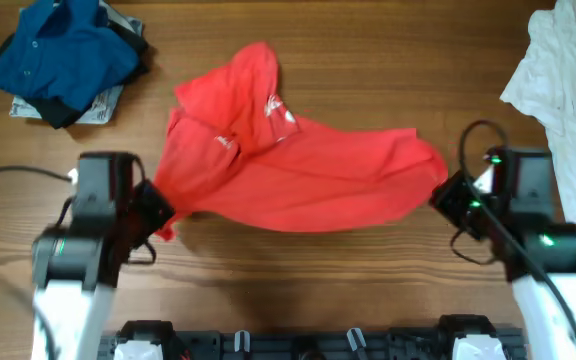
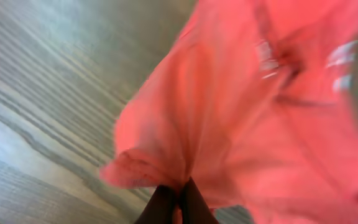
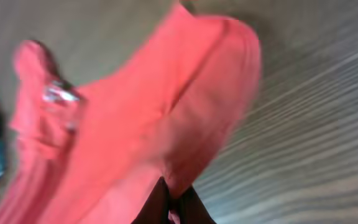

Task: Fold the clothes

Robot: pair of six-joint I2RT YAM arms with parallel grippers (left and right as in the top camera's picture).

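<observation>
Step in hand: judged as the spread-out ahead of the first fold. You have the red shirt pinched at two ends, and no fold is laid yet.
Red shirt, place: centre of the overhead frame, strung between the two grippers. Its upper lobe, with the white lettering, reaches toward top centre and appears to rest on the table.
Red shirt, condition: bunched and creased, not flat. Which edge is hem or sleeve cannot be told.
Left gripper: lower left of centre. Fingers closed tight on the shirt's left end, with cloth gathered at the tips in the left wrist view.
Right gripper: right of centre. Fingers closed tight on the shirt's right end, with a ridge of cloth rising from the tips in the right wrist view.
Wrist views: both blurred, so fine detail of the grip cannot be read.
Blue shirt: upper left corner, on a small heap, well apart from the red shirt.
White garment: right edge, near the right gripper, not touching the red shirt.
Next move calls for: equal pull from both grippers to take out the slack, then lay the shirt flat in the middle of the table. Confirm that you hold matching corners before you fold.
Caution: the judged risk is a thin pinch slipping under tension. Steer the right gripper wide of the white garment.
</observation>
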